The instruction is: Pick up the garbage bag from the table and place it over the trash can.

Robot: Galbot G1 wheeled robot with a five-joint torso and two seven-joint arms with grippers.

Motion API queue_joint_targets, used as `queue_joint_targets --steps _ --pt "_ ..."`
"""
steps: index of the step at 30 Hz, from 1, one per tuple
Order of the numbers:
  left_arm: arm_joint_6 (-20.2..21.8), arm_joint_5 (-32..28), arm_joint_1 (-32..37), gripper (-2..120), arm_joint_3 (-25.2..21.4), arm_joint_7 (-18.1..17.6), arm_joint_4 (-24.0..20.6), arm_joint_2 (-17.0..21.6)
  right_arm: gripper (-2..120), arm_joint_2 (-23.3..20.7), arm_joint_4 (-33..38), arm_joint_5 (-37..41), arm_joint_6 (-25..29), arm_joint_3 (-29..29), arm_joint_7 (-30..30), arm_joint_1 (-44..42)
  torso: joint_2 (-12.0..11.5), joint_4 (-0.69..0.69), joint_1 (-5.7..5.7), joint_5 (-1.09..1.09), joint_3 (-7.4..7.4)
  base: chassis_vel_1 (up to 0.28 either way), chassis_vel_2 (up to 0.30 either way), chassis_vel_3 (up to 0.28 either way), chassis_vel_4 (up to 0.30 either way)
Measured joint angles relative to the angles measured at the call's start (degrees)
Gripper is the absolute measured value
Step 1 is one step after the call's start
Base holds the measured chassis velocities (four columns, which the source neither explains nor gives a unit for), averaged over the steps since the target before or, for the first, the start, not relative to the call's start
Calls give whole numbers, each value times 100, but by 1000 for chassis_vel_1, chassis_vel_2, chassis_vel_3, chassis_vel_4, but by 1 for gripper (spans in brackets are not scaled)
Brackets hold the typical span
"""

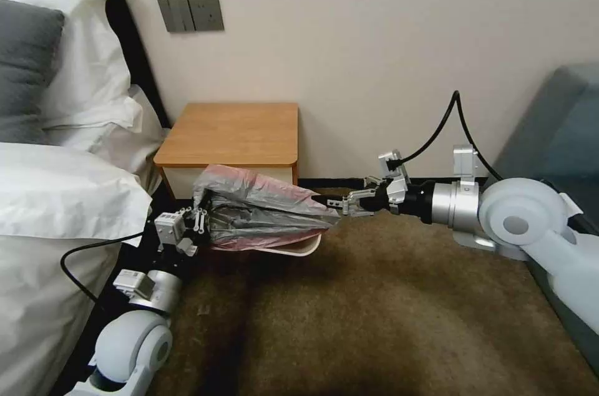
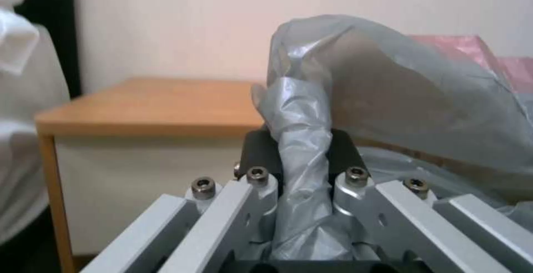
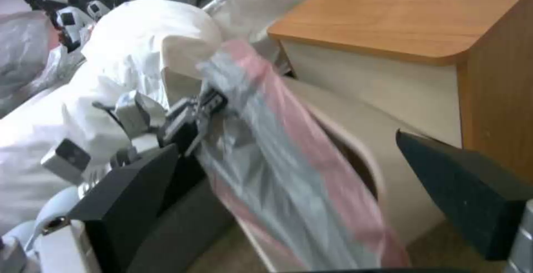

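- Brown carpet [image 1: 374, 321] runs up to a pale wall, with a bed [image 1: 56, 196] on the left and the table [image 1: 234, 131] against the far wall; its top is bare, so the bag is already off it.
- Just in front of the table stands the trash can [image 1: 298, 251], mostly covered: the garbage bag [image 1: 262, 206] lies stretched across its mouth, only the near-right rim showing.
- On the left, the left gripper [image 1: 201, 220] is clamped on a twisted fold of grey film [image 2: 302, 148], pinched between its dark pads; this anchors that end over the left rim.
- On the right, the right gripper [image 1: 331, 202] meets the bag's pointed right tip; its fingers [image 3: 466, 189] stand well apart, so I judge it has no grip.
- Held from the left side only, the film stays taut above the opening rather than slumping; it seems draped, not yet pulled down around the rim.
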Motion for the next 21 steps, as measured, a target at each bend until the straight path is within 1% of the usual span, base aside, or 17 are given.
queue_joint_targets --steps 2,7,10,11,13,21 --pt "22 29 194 8 10 -30 -103 -4 100 13 9 9 -30 -21 33 2 0 1 0 0 0 0 0 0 0" --pt "30 46 390 8 -21 -51 -247 -10 100 -71 61 62 -46 -23 -49 -26 0 1 0 1 0 0 0 0 0" --pt "26 98 499 8 -29 -51 -343 -17 100 -226 106 99 -66 -209 -204 106 0 1 0 0 0 0 0 0 0" --pt "26 98 499 8 -29 -51 -343 -17 100 -226 106 99 -66 -209 -204 106 0 1 0 0 0 0 0 0 0" --pt "11 132 555 8 -28 -51 -383 -36 100 -324 107 99 -75 -393 -265 232 0 2 0 0 0 0 0 0 0" --pt "-20 165 580 8 2 -34 -398 -55 97 -379 27 41 -92 -546 -347 249 0 2 0 0 0 0 0 0 0"
